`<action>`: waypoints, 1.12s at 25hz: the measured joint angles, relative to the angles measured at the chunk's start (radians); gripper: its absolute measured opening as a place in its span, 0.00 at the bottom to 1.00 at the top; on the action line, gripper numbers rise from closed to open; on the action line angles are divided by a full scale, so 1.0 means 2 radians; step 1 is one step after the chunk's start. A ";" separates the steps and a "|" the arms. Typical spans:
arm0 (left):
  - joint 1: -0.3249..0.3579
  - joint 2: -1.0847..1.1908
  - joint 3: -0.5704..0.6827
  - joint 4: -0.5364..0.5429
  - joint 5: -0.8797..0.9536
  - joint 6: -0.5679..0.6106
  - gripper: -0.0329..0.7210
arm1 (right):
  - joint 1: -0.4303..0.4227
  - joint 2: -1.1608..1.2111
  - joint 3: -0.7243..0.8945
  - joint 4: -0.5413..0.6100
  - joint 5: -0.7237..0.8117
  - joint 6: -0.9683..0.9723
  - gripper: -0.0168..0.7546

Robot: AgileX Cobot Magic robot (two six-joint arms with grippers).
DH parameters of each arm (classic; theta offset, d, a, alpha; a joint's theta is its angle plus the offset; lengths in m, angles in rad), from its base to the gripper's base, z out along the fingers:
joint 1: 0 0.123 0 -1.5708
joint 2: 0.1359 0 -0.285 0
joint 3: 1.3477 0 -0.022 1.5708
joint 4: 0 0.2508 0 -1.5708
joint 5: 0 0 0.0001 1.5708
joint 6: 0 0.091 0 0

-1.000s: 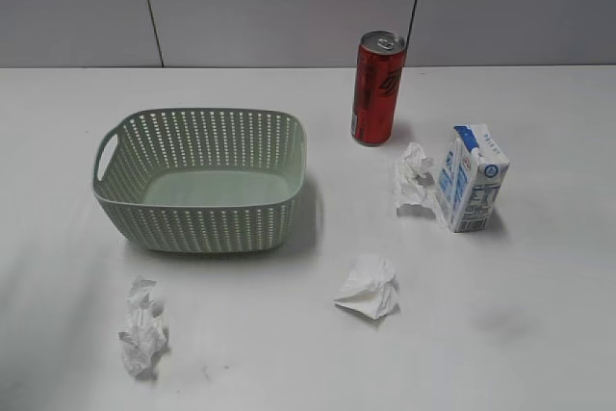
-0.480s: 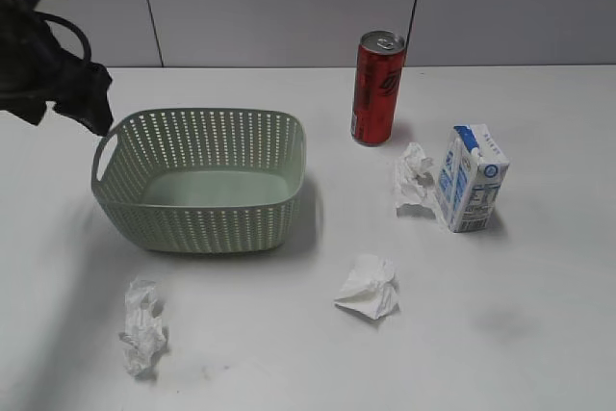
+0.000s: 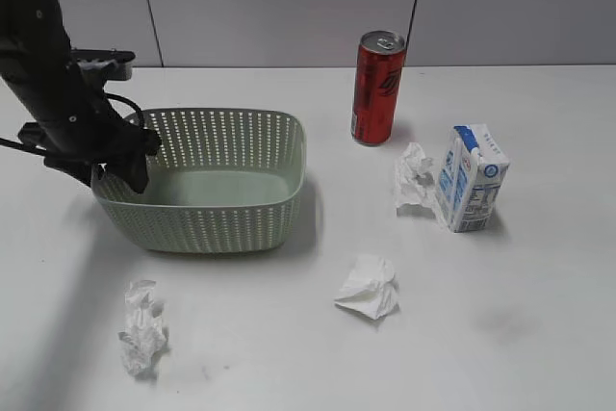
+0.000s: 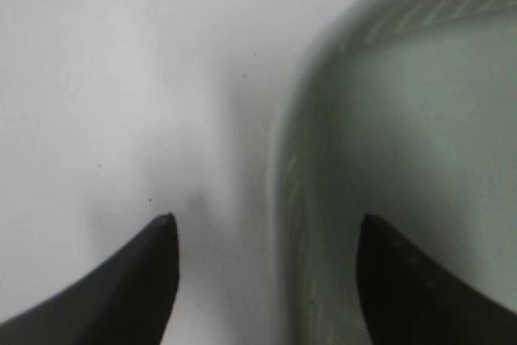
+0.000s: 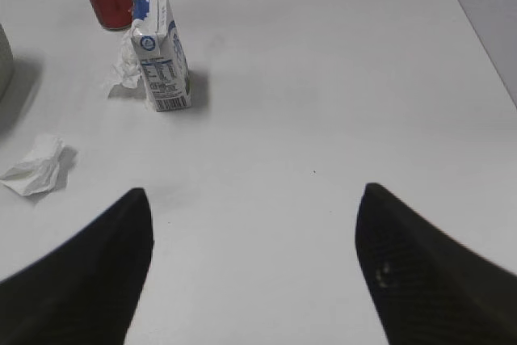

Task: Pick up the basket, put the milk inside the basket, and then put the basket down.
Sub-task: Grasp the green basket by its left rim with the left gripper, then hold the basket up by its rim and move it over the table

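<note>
- Exterior view: you're seeing the basket (image 3: 207,180) sitting on the white table (image 3: 500,334), left of centre, nothing inside it.
- Left gripper (image 3: 114,172) is hanging over the basket's left end, at the handle side; left wrist view shows its fingers (image 4: 129,288) spread apart, straddling the basket rim (image 4: 295,199) with one inside and one outside.
- Milk (image 3: 471,177) is standing upright on the right, well apart from the basket.
- Red can (image 3: 377,75) is standing behind the milk, to its left.
- Crumpled paper (image 3: 414,178) is touching the milk's left side; another paper ball (image 3: 369,288) is lying front-centre, a third (image 3: 142,327) in front of the basket.
- Right gripper (image 5: 254,272) is only showing in its wrist view, fingers wide apart over bare table, holding nothing.
</note>
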 joint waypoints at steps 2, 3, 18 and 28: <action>0.000 0.000 0.000 -0.008 -0.007 0.000 0.36 | 0.000 0.000 0.000 0.000 0.000 0.000 0.79; 0.000 0.000 0.000 -0.010 -0.010 0.000 0.25 | 0.000 0.000 0.000 0.000 0.000 0.000 0.79; 0.000 -0.051 -0.001 -0.012 0.021 -0.066 0.02 | 0.000 0.000 0.000 0.000 0.000 0.000 0.78; 0.000 -0.102 -0.001 -0.013 0.045 -0.080 0.02 | 0.000 0.000 0.000 0.000 0.000 0.000 0.78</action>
